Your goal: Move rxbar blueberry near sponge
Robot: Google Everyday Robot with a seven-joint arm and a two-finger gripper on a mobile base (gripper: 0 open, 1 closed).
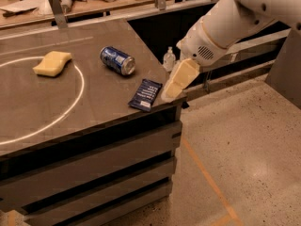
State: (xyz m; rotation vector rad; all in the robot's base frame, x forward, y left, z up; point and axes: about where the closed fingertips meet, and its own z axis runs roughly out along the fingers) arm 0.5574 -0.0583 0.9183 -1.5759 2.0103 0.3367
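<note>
The rxbar blueberry (146,94) is a flat dark navy wrapper lying near the table's right front corner. The sponge (52,63) is a pale yellow block at the left, on the white circle line. My gripper (170,94) hangs from the white arm at the upper right, its pale yellow fingers pointing down-left, just right of the bar at the table edge. It holds nothing.
A blue soda can (117,60) lies on its side between sponge and bar. The dark table (94,112) has a white circle painted on it and drawers below. Bottles (169,59) stand on a low shelf behind the table's right edge. A cluttered bench runs along the back.
</note>
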